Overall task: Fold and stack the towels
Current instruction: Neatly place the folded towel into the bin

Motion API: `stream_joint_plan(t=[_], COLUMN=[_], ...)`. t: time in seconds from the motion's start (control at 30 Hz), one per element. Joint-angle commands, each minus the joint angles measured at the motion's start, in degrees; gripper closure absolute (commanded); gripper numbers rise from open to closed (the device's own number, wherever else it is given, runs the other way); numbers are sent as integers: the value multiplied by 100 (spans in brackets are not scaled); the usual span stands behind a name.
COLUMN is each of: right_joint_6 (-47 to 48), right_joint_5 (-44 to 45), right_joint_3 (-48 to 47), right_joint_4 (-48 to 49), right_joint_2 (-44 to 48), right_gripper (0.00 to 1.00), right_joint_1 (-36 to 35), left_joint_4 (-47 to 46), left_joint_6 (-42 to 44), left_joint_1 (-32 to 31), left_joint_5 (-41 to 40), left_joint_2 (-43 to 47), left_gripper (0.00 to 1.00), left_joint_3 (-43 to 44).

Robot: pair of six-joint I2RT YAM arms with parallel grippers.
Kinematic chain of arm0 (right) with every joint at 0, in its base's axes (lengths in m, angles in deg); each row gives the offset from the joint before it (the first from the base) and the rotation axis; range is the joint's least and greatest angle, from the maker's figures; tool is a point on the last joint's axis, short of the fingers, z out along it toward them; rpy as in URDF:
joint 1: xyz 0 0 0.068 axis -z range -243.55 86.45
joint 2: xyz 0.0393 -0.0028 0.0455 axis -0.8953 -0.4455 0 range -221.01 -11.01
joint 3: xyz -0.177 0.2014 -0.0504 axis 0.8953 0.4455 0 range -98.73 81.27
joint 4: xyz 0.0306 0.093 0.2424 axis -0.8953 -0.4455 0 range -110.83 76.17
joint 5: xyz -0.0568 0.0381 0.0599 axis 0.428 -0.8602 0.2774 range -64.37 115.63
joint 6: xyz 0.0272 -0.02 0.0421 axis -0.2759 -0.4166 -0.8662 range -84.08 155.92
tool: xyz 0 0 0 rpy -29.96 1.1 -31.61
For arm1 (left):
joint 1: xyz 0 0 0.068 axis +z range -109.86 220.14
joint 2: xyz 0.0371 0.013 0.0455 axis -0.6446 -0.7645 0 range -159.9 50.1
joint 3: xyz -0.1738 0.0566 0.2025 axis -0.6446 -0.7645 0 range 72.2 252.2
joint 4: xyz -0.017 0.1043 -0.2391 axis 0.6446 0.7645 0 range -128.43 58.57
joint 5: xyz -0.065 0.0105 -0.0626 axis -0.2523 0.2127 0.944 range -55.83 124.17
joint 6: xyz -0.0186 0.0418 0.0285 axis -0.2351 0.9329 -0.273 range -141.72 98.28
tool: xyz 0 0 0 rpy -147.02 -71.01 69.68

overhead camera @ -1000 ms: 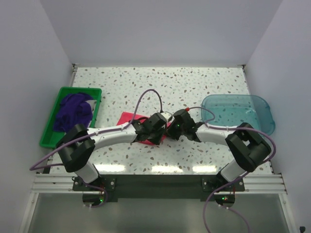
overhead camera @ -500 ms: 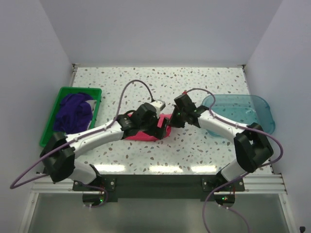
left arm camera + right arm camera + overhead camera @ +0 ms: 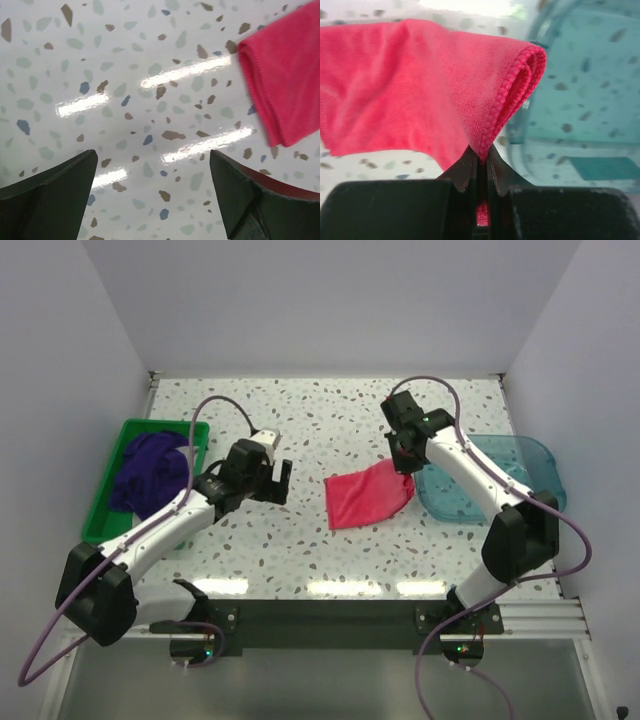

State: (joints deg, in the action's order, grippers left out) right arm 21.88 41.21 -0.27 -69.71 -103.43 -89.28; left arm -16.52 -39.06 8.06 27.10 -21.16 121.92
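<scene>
1. Left jaws are spread wide and empty over the worktop (image 3: 330,410), left of the pink towel (image 3: 362,496).
2. Right jaws are pressed together, pinching that folded towel's right corner beside the tray (image 3: 500,465).
3. Purple towels (image 3: 150,468) lie heaped in the bin (image 3: 98,522).
</scene>
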Motion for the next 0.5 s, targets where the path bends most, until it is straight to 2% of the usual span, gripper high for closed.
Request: stream_joint_plan(t=[0.0, 0.2, 0.3, 0.47], right_joint_6=[850, 1237, 1369, 2159], right_joint_5=[1401, 2194, 2301, 2538], right_joint_3=[-152, 129, 59, 32], right_joint_4=[-566, -92, 129, 655], right_joint_2=[-30, 136, 137, 102], right_gripper=[100, 100, 100, 100], right_joint_1=[226, 771, 1166, 1641], left_joint_4=[-90, -169, -196, -231], left_joint_6=[416, 495, 478, 486], left_joint_1=[157, 210, 211, 158], left_joint_5=[-549, -725, -769, -945], left_joint_2=[236, 280, 271, 394], left_gripper=[0, 0, 0, 0], left_joint_3=[-260, -374, -428, -489])
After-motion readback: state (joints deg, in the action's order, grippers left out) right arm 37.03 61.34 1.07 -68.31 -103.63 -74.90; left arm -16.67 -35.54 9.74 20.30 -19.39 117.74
